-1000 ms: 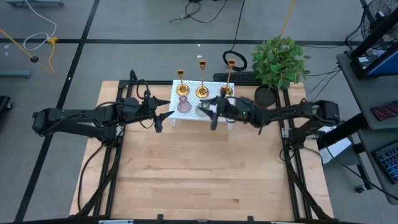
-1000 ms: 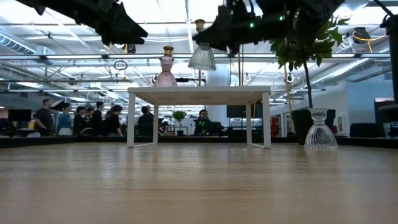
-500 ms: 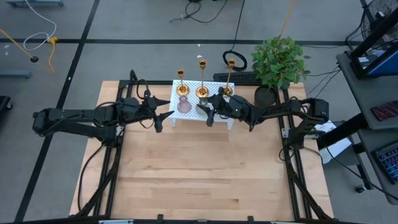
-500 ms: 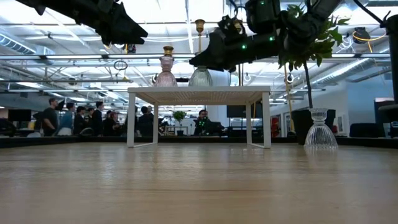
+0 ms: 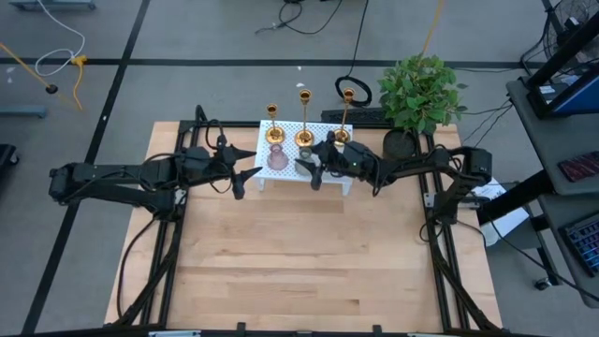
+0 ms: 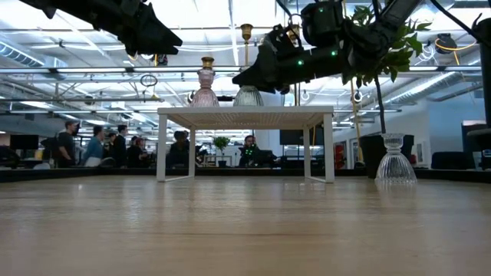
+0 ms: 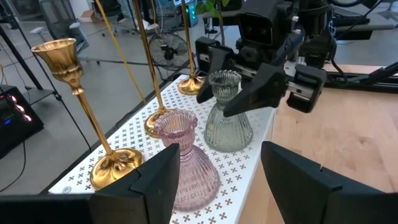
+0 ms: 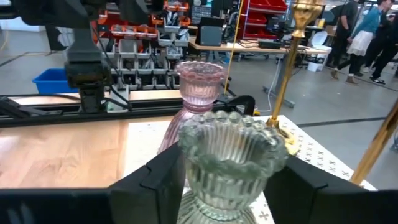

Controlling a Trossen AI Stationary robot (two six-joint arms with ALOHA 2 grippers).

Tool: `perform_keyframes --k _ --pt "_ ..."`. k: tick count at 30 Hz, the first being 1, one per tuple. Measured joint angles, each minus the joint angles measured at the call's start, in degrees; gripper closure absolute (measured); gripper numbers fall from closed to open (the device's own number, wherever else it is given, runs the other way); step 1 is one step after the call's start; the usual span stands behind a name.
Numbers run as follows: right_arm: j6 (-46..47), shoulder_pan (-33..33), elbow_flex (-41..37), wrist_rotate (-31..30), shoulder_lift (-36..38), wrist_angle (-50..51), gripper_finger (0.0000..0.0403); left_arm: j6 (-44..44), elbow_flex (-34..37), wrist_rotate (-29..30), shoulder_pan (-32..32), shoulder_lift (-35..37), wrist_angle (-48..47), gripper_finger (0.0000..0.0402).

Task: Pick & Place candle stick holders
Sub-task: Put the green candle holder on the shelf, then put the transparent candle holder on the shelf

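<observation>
Small white perforated stand [image 5: 301,159] was set at wooden table's [image 5: 299,271] far edge; clear glass holder [image 6: 395,159] was stood near far right corner.

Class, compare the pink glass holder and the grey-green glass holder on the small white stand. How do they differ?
The pink glass holder is rose-tinted; the other glass holder is grey-green. The pink one stands free, while the right end effector has its fingers around the grey-green one's neck. Both are ribbed, bell-shaped, and upright on the white stand.
</observation>
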State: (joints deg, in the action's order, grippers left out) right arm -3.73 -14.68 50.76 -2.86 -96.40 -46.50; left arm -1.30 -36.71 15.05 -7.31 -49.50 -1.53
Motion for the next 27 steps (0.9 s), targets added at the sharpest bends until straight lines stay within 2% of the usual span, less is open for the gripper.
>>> perform_keyframes --k 12,27 --pt "-0.3 0.0 0.0 -0.2 0.4 -0.9 0.0163 0.0 0.0 0.0 0.0 0.0 0.0 0.017" --pt "-1.9 0.0 0.0 -0.1 0.4 -1.7 0.013 0.0 0.0 -0.2 0.0 0.0 0.0 0.017"
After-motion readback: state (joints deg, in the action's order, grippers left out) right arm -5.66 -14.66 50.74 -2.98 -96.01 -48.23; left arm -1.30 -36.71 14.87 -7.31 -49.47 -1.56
